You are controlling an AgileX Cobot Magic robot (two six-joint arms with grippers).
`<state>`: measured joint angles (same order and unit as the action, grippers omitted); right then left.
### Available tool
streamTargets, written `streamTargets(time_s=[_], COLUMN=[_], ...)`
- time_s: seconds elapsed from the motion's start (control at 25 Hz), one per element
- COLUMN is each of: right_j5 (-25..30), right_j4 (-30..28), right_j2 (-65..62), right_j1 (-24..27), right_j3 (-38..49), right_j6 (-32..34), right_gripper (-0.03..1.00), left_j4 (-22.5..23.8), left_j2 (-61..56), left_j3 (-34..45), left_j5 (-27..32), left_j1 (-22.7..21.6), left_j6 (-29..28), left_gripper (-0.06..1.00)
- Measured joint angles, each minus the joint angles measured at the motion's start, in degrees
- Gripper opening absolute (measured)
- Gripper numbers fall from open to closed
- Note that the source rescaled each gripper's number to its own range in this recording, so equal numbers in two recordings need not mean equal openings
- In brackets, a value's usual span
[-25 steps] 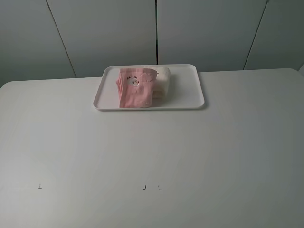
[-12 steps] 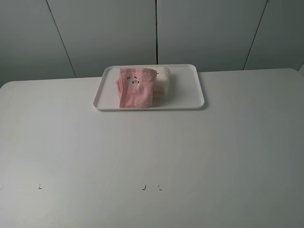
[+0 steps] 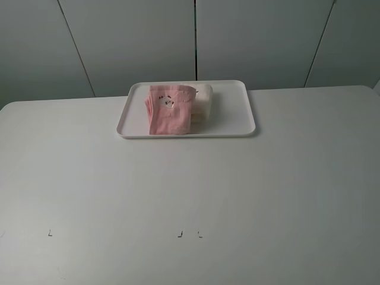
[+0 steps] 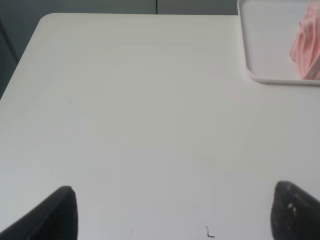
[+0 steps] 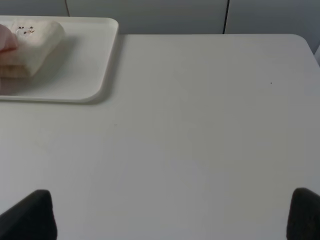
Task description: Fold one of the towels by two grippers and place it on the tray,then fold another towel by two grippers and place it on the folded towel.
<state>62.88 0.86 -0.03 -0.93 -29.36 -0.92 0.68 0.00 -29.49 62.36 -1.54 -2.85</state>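
The white tray [image 3: 231, 110] sits at the table's far middle. On it lies the folded cream towel [image 3: 203, 102], and the folded pink towel [image 3: 168, 110] with its small face mark rests on top, shifted left. Neither arm shows in the exterior high view. In the left wrist view the left gripper [image 4: 172, 212] stands open over bare table, with the tray corner [image 4: 255, 75] and pink towel [image 4: 306, 45] far off. The right gripper [image 5: 172, 215] is open too, far from the tray [image 5: 95, 65] and cream towel [image 5: 30, 42]. Both hold nothing.
The white table [image 3: 190, 190] has small dark marks [image 3: 179, 234] near its front edge. Grey wall panels [image 3: 136, 41] stand behind the table. A rounded table corner [image 4: 47, 20] shows in the left wrist view.
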Motion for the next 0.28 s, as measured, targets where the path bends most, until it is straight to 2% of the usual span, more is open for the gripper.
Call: streamTargets(time_s=[0.28], right_j5=[0.0], right_j4=[0.0], right_j2=[0.0], right_j1=[0.0], right_j3=[0.0], right_j6=[0.0], right_gripper=[1.0], left_j4=[0.0], left_j2=[0.0], left_j3=[0.0], left_j5=[0.0], left_j1=[0.0], left_j6=[0.0], left_gripper=[0.99])
